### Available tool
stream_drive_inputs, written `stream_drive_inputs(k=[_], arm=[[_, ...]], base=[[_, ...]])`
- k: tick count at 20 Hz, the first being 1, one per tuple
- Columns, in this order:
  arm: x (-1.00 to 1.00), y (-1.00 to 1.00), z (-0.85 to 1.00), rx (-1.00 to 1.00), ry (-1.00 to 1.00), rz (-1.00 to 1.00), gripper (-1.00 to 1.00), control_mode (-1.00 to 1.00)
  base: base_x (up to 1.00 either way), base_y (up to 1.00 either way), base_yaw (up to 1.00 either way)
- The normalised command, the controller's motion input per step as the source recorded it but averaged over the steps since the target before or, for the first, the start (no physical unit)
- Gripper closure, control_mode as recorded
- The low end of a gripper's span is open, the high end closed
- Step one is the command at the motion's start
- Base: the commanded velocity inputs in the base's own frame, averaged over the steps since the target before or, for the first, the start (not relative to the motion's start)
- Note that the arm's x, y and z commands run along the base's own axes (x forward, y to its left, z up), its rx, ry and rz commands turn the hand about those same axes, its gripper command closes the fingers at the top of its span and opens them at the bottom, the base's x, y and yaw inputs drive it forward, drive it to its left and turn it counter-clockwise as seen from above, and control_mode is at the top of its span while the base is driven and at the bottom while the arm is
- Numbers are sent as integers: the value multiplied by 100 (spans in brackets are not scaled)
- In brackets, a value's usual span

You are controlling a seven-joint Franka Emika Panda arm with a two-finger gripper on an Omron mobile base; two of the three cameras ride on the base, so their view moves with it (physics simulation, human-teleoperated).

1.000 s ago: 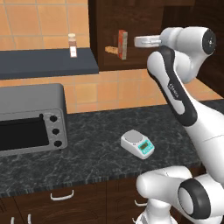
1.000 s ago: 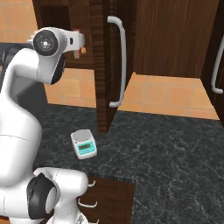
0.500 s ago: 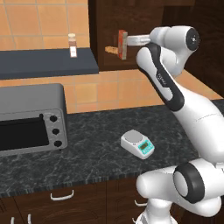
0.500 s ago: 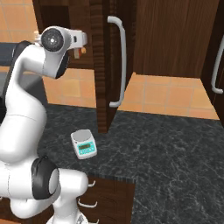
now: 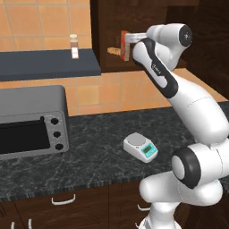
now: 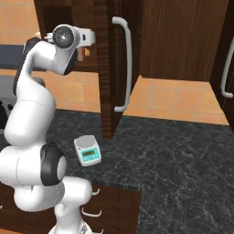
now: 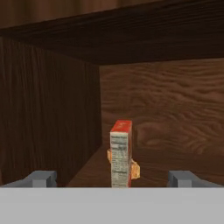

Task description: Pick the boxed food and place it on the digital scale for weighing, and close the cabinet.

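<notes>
Reaching into the cabinet (image 6: 107,68), the wide-open, empty gripper (image 7: 112,178) frames the boxed food (image 7: 120,153); next it should advance and close on it.

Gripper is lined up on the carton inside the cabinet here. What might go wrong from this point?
1. The boxed food stands upright with its narrow edge toward the open gripper; a slightly off-centre advance might tip it before the jaws close.
2. A tan lump sits right behind the box and may get pushed deeper.
3. The cabinet door stands open close to the raised arm, so pulling out toward the digital scale may clip it.
</notes>
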Motion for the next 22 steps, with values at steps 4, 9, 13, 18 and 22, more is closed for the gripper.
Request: stream_drive_inputs(k=[4,9,13,18,22], arm=[[38,13,-7,0,0,0,-100,-100],[43,7,-13,0,0,0,-100,-100],[27,12,-13,0,1,0,-100,-100],[37,8,-15,-1,0,0,-100,-100],[18,-1,-2,0,0,0,-100,-100]], base=[[0,0,0],[0,0,0],[0,0,0],[0,0,0],[0,0,0]])
